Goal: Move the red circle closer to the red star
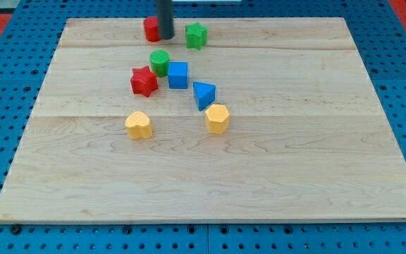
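The red circle (151, 29) lies near the view's top edge of the wooden board (294, 141), partly hidden by my rod. My tip (166, 37) rests just at the red circle's right side, touching or nearly touching it. The red star (144, 81) lies lower down, below the red circle, with a clear gap between them.
A green star (196, 35) lies right of my tip. A green circle (160, 63) and a blue cube (178, 75) sit next to the red star. A blue triangle (204, 94), a yellow hexagon (217, 118) and a yellow heart (139, 125) lie lower.
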You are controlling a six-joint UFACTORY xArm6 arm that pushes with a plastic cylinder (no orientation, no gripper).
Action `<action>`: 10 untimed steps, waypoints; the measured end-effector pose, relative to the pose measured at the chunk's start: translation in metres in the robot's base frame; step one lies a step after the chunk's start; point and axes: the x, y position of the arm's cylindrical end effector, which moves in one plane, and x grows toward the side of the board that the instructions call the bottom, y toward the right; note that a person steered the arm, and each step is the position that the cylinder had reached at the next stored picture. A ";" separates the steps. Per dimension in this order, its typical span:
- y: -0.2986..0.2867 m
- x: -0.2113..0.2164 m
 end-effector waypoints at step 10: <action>-0.078 0.112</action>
